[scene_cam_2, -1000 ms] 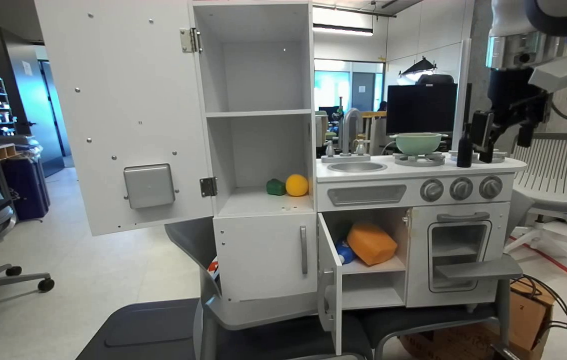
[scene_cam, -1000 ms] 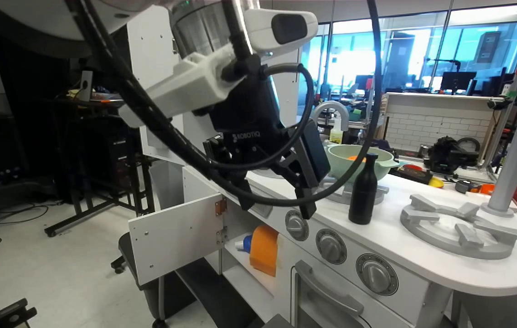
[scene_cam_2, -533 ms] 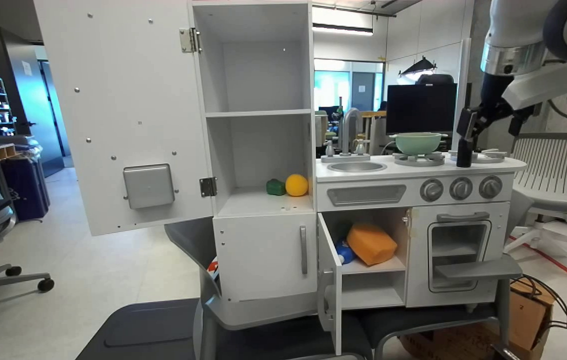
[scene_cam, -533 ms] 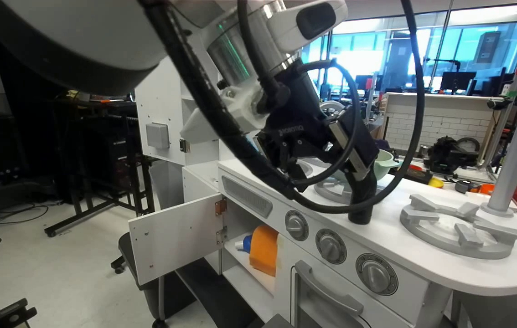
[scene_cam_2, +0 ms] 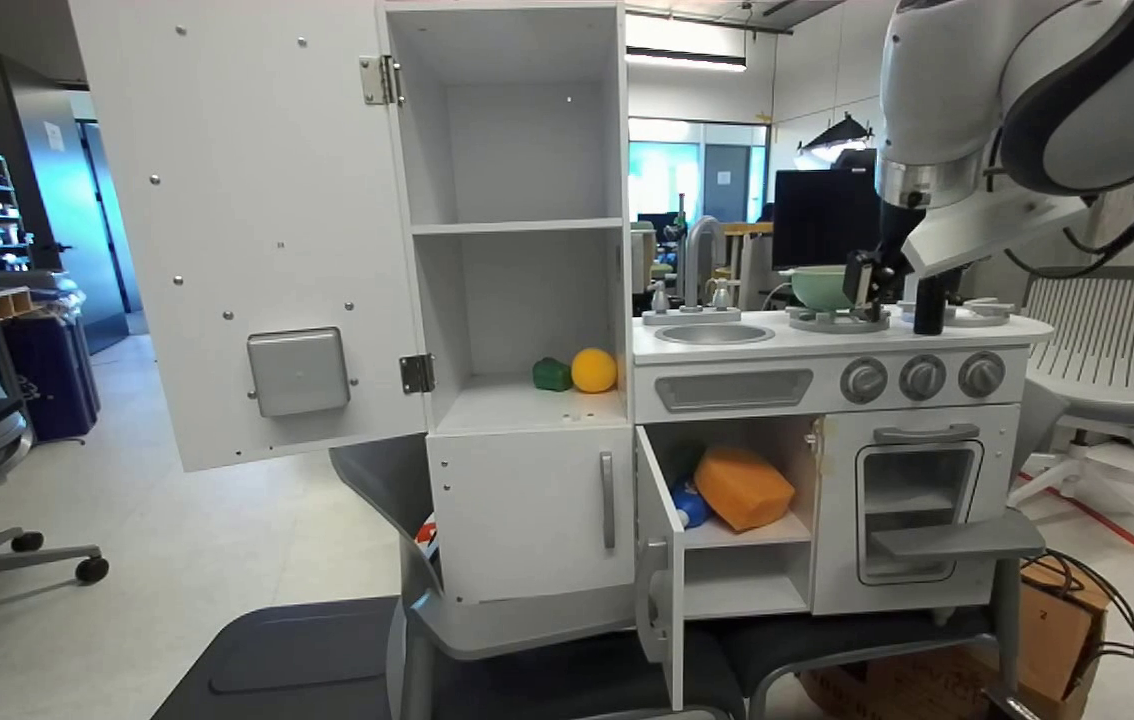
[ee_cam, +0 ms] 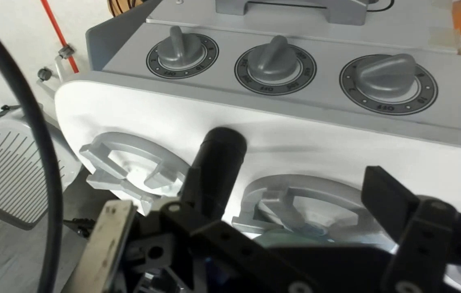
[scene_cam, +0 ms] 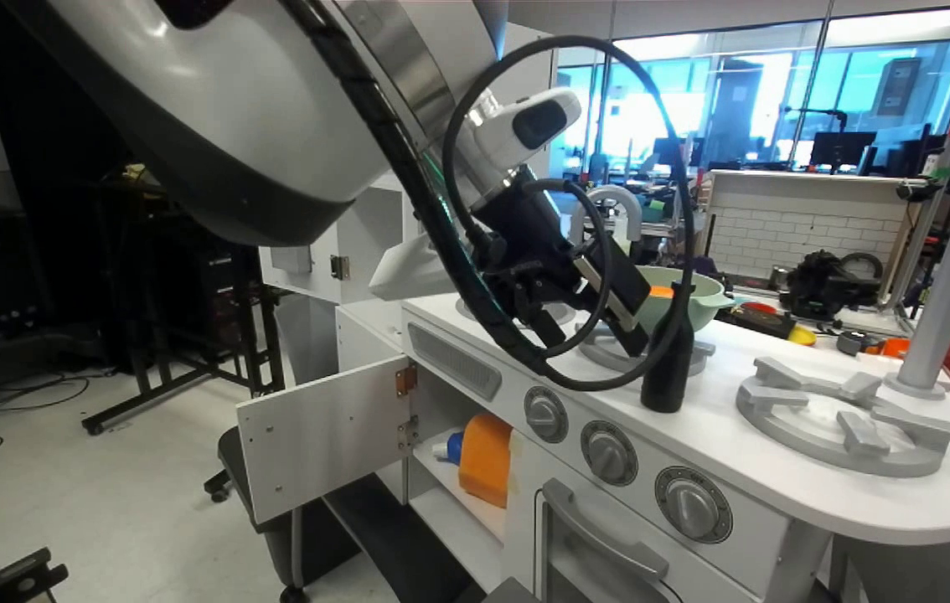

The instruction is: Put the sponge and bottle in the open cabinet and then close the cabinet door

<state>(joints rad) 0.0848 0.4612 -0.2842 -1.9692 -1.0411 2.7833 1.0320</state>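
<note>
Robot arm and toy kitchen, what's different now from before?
The arm swung leftward in an exterior view, toward the bowl; its open jaws hold nothing. The bottle still stands on the counter, the sponge inside the cabinet, its door open.

Faucet (scene_cam_2: 692, 265) mounted behind sink (scene_cam_2: 714, 334) | green bowl (scene_cam_2: 815, 289) seated on burner (scene_cam_2: 812, 320), right of sink | yellow ball (scene_cam_2: 593, 370) shelved left of sink, as seen in an exterior view

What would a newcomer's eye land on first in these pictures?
Probably what seems to be the sponge, bright orange inside the low white cabinet, its small door open. Next, the black bottle, upright on the counter, with spread fingers near it, not around it. In an exterior view, the tall upper door also stands open at the picture's left.
</note>
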